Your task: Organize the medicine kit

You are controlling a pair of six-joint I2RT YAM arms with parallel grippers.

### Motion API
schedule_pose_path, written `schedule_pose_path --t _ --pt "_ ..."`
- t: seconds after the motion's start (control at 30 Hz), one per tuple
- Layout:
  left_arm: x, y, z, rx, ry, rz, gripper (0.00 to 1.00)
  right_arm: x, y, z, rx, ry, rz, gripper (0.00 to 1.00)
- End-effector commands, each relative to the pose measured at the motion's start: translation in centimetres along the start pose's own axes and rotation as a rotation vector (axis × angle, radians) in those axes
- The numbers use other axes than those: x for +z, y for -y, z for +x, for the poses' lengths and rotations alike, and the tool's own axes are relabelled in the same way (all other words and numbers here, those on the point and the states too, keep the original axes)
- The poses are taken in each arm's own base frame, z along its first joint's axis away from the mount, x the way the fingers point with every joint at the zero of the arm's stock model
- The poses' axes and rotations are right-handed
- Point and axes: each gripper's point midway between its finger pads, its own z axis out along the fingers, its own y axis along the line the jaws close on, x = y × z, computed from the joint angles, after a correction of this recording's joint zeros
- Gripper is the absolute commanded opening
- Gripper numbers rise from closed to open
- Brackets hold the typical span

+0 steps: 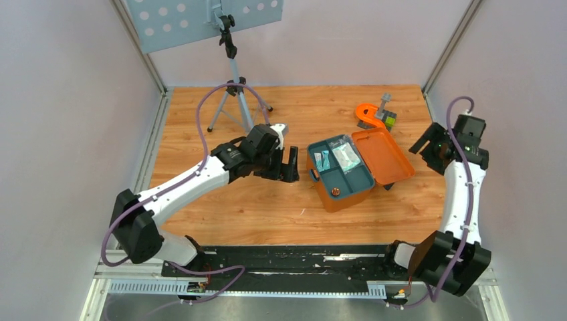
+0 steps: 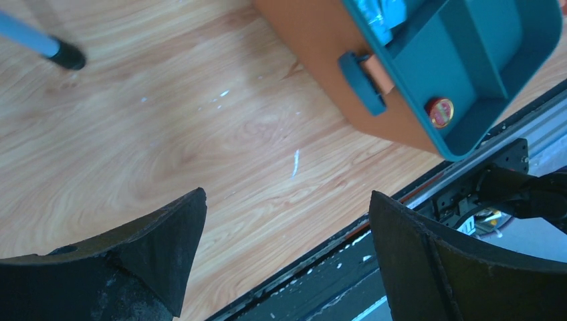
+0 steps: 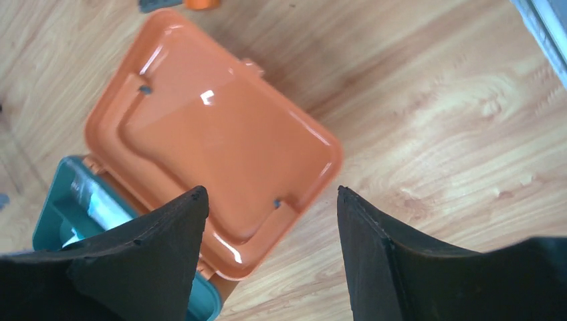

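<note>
Orange medicine kit (image 1: 384,155) sits on the wood table (image 1: 267,200), right of centre and turned at an angle to the table edges. The lid is thrown fully back toward the right and lies flat with its inside face up.

- Dark teal divided tray (image 1: 354,175) is seated in the kit's base. A clear packet (image 1: 345,157) lies in one rear compartment and small blue sachets (image 1: 323,159) in the one beside it. A small round red-and-gold item (image 1: 335,192) lies in the near compartment.
- The latch (image 2: 361,83) shows on the base's left wall in the left wrist view.
- Left gripper (image 1: 289,165) is raised over the bare wood just left of the kit, not touching it. Its jaws are spread wide with nothing between them.
- Right gripper (image 1: 428,144) is raised at the right edge of the table, near the lid's far side. Its jaws stand apart and grasp nothing; the right wrist view looks down on the lid between them.
- A small orange curved piece (image 1: 366,114) with a grey part (image 1: 386,110) lies behind the kit.
- Tripod (image 1: 235,93) stands at the back left.
</note>
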Motion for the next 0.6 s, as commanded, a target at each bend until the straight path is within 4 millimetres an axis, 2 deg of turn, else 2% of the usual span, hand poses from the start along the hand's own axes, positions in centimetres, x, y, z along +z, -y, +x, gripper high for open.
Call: schedule_pose_path --t 0.0,0.07,0.2,0.37,0.57 --pt "0.7 3.1 -2.8 0.036 0.066 0.074 0.99 1.1 2.2 -0.7 0.165 0.057 -0.057 0.68" --pt "1.3 3.4 -3.2 0.039 0.068 0.077 0.98 1.9 3.5 -0.1 0.241 0.053 -0.056 0.67" --pt "2.4 4.0 -4.2 0.051 0.070 0.082 0.98 3.1 4.5 -0.2 0.364 0.061 -0.103 0.67" --pt "3.7 4.1 -4.7 0.062 0.061 0.074 0.98 5.1 4.8 -0.1 0.425 0.038 -0.161 0.64" --pt "4.0 4.0 -4.8 0.067 0.058 0.066 0.98 7.8 4.6 0.7 0.469 -0.037 -0.260 0.70"
